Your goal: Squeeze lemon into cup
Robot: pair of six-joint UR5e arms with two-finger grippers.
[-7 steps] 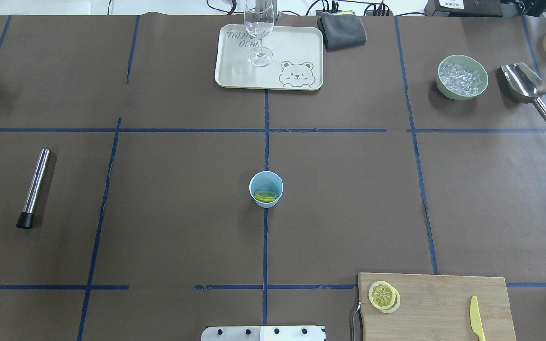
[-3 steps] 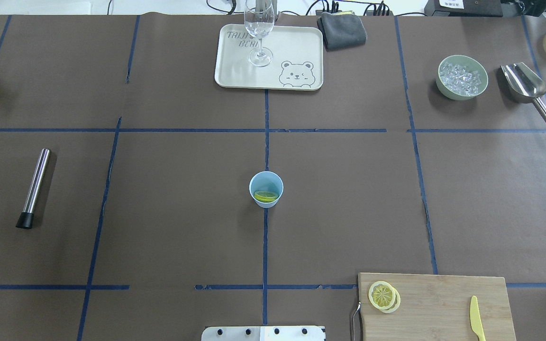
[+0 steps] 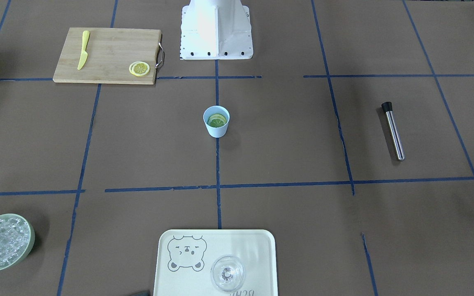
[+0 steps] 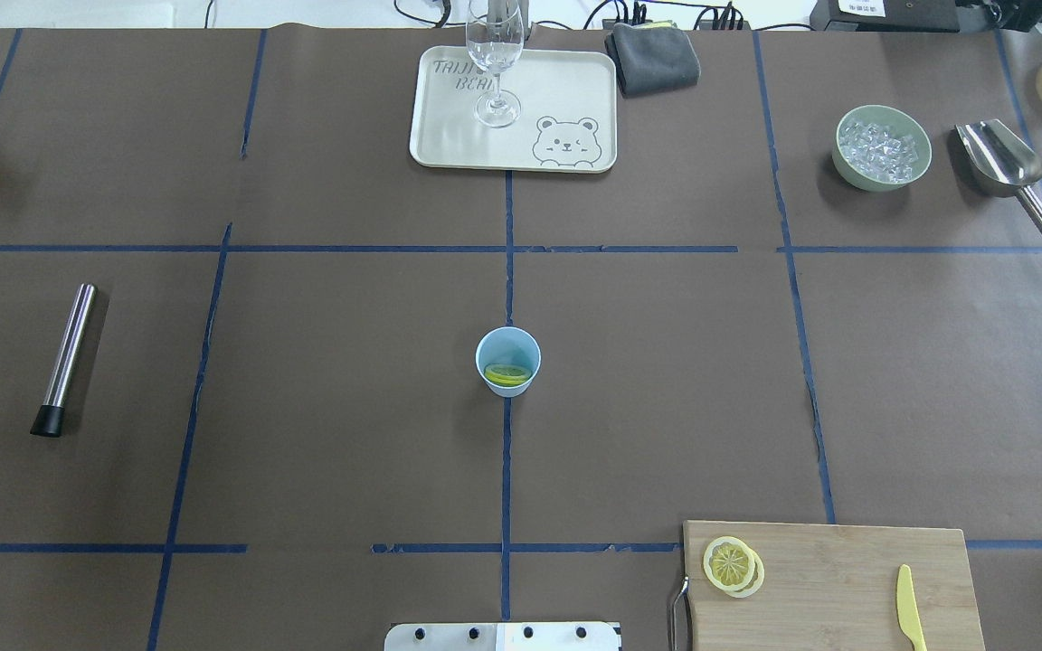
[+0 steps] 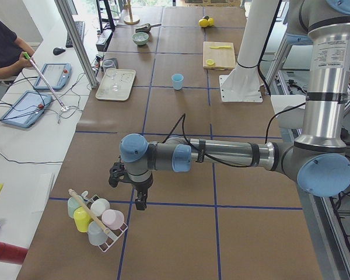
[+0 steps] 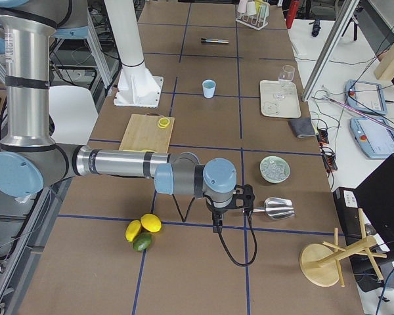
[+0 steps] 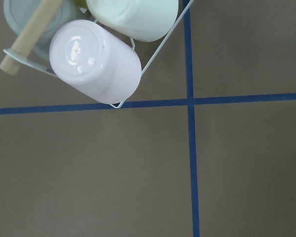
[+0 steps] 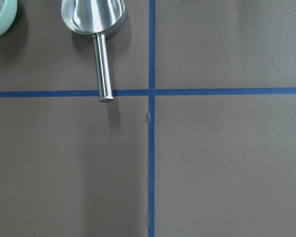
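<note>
The lemon [image 3: 217, 120] lies in the cup [image 3: 216, 129], well apart from the left pincer [image 5: 139, 204] and right pincer [image 6: 216, 226], whose gape we cannot tell; we should descend squarely, never tipping the cup.

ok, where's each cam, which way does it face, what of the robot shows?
Front-facing: across the table, steeply down on the cup; robot base at top.
Overhead: behind the robot, forward and down; base at bottom.
Exterior left: table's end, along it; left arm, left gripper by the rack.
Exterior right: opposite end; right arm, right gripper by the scoop.
Left wrist: straight down on rack; no robot.
Right wrist: straight down on scoop; no robot.
Shared: front-facing and overhead both show cup and tray.
</note>
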